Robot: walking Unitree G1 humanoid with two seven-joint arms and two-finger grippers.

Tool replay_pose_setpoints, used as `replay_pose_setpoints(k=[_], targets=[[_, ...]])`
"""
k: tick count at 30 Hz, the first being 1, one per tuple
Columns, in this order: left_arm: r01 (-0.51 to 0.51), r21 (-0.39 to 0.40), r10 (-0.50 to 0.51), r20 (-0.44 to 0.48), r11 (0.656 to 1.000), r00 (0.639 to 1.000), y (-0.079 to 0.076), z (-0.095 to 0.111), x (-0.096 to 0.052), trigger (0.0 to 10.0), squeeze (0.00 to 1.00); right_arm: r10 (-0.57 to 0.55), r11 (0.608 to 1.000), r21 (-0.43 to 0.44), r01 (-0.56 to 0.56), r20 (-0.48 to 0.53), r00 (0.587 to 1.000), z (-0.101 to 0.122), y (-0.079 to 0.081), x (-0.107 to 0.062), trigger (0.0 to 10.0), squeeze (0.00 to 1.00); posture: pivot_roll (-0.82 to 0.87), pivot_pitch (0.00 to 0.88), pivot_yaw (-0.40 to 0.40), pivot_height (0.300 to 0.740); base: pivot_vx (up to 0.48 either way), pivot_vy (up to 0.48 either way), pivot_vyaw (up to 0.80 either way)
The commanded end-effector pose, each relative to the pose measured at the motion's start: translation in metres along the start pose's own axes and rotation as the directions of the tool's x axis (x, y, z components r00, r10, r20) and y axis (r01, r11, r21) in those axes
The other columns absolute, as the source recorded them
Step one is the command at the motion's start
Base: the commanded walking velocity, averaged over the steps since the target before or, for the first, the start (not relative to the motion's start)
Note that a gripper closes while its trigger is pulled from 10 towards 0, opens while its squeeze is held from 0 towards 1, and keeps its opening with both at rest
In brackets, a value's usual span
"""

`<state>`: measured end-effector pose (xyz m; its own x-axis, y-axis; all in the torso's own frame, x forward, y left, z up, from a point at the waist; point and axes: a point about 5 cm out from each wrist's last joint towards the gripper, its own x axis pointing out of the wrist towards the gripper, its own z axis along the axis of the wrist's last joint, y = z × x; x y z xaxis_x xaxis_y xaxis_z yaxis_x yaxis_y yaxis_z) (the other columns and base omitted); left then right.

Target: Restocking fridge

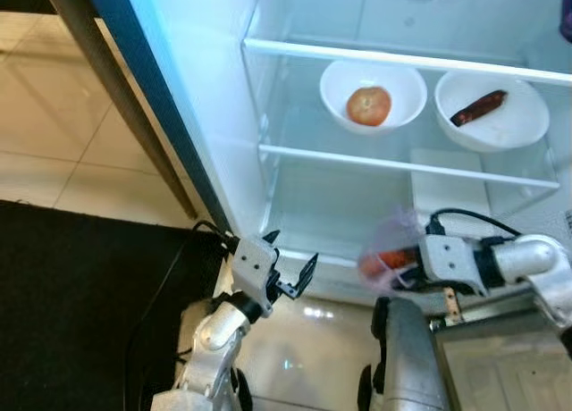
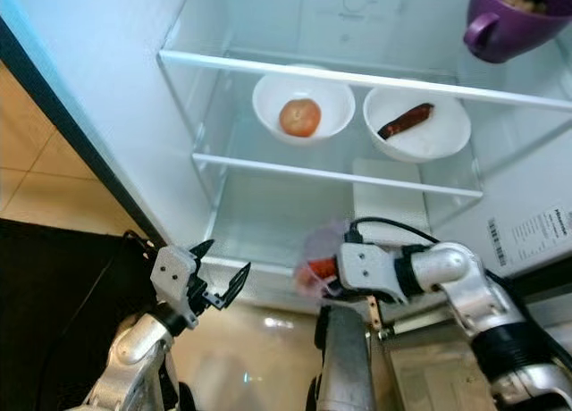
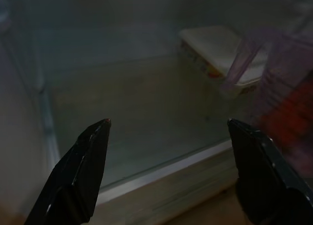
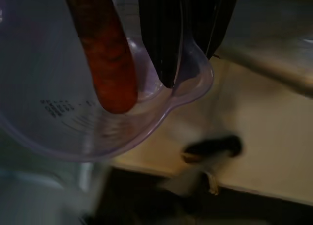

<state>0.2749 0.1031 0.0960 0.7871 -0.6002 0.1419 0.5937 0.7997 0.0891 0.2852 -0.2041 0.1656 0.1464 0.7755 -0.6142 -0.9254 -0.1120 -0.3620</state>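
Home kitchen — open fridge (image 2: 268, 36) with glass shelves (image 2: 357, 76), two white bowls holding a tomato (image 2: 299, 117) and a sausage (image 2: 405, 121), a purple mug (image 2: 514, 18) on the upper shelf. Beige tiled floor (image 1: 54, 143) and a dark mat (image 1: 71, 304) beside it.

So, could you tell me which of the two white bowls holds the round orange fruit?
The left white bowl; the right white bowl holds a long dark reddish piece instead.

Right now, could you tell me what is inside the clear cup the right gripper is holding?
The clear cup, pinched at its rim by the right gripper, holds one reddish sausage. Its upper end is cut off from view.
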Motion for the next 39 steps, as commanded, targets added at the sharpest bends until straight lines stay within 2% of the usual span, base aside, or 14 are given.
replay_pose_setpoints(k=[1,4,6,9,13,18,24,33,39], targets=[[0.022,-0.030,-0.023,-0.029,0.999,0.999,-0.002,-0.006,-0.005,10.0,0.00,0.045,0.999,0.003,-0.045,0.022,0.999,0.006,0.007,-0.003,0.0,0.00,0.02,0.221,-0.008,0.369,0.000,0.000,0.00],[0.069,-0.046,-0.069,-0.013,0.997,0.998,0.002,0.002,-0.003,10.0,0.00,0.138,0.990,0.008,-0.139,0.076,0.988,0.025,0.022,-0.010,0.0,0.00,0.02,0.212,-0.001,0.369,0.000,0.000,0.00],[0.079,-0.056,-0.080,-0.009,0.995,0.997,0.003,0.003,-0.003,10.0,0.00,0.155,0.988,0.006,-0.156,0.091,0.984,0.030,0.025,-0.011,0.0,0.00,0.02,0.208,0.001,0.369,0.000,0.000,0.00],[0.152,-0.097,-0.153,-0.002,0.984,0.988,0.004,0.007,-0.003,10.0,0.00,0.183,0.983,-0.006,-0.184,0.118,0.976,0.045,0.029,-0.017,0.0,0.00,0.02,0.198,0.008,0.369,0.000,0.000,0.00],[0.214,-0.114,-0.216,0.003,0.970,0.976,0.004,0.012,-0.003,10.0,0.00,0.197,0.980,-0.014,-0.197,0.121,0.973,0.053,0.031,-0.019,0.0,0.00,0.02,0.192,0.011,0.369,0.000,0.000,0.00],[0.406,-0.194,-0.411,0.012,0.893,0.911,0.004,0.026,-0.011,10.0,0.00,0.231,0.973,-0.047,-0.227,0.133,0.964,0.069,0.037,-0.015,0.0,0.00,0.02,0.182,0.019,0.369,0.000,0.000,0.00],[0.468,-0.206,-0.478,0.001,0.859,0.878,0.007,0.032,-0.017,10.0,0.00,0.250,0.968,-0.048,-0.246,0.149,0.957,0.077,0.044,-0.008,0.0,0.00,0.02,0.177,0.022,0.369,0.000,0.000,0.00],[0.509,-0.227,-0.527,-0.022,0.830,0.850,0.009,0.036,-0.021,10.0,0.00,0.307,0.951,-0.081,-0.297,0.174,0.936,0.091,0.053,0.001,0.0,0.00,0.02,0.171,0.023,0.369,0.000,0.000,0.00],[0.537,-0.210,-0.558,-0.059,0.817,0.827,0.007,0.035,-0.021,10.0,0.00,0.354,0.934,-0.112,-0.339,0.171,0.919,0.098,0.058,0.010,0.0,0.00,0.02,0.165,0.022,0.369,0.000,0.000,0.00]])
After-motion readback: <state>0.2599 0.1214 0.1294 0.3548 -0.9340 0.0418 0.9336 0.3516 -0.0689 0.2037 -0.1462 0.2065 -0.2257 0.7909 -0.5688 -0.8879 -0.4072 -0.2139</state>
